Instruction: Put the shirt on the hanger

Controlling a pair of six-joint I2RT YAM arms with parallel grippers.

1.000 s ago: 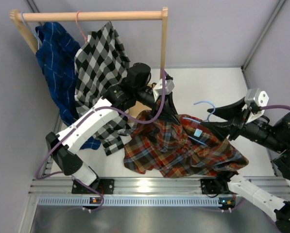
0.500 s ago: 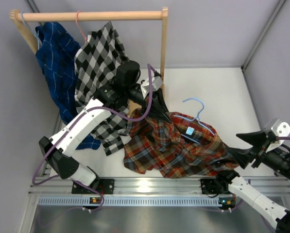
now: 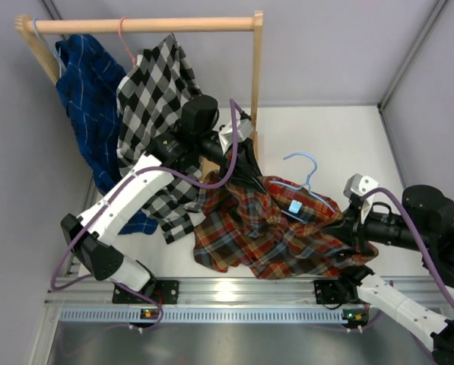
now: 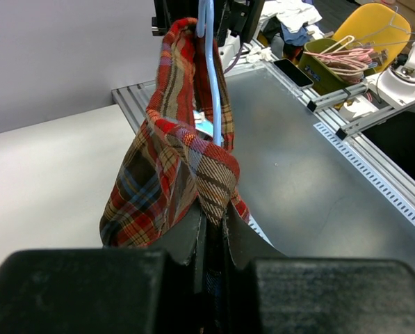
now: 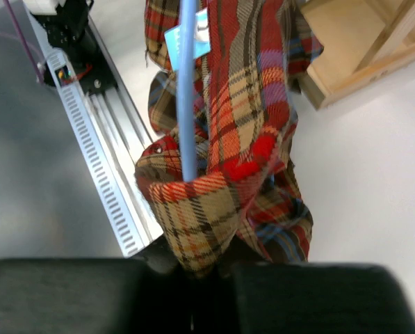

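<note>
The red, orange and navy plaid shirt (image 3: 276,236) hangs bunched between both arms over the table. The light-blue hanger (image 3: 306,166) sits inside it, hook sticking up at the collar. My left gripper (image 3: 249,172) is shut on the shirt's far-left shoulder. In the left wrist view the fabric (image 4: 174,167) is pinched in my gripper (image 4: 217,224), and the hanger's bar (image 4: 208,76) runs through the fold. My right gripper (image 3: 344,225) is shut on the near-right shoulder. In the right wrist view the cloth (image 5: 243,118) bunches into my gripper (image 5: 204,268) with the hanger's arm (image 5: 188,90) inside.
A wooden rack (image 3: 147,25) at the back left carries a black-and-white checked shirt (image 3: 154,99), a dark blue shirt (image 3: 88,84) and a pink hanger (image 3: 123,36). Its upright post (image 3: 256,68) stands just behind the left gripper. An aluminium rail (image 3: 227,293) runs along the near edge.
My right gripper swung out to the right with its jaws open, then came back and shut on the shirt's right shoulder. The left arm lifted up-left a little, then held.
</note>
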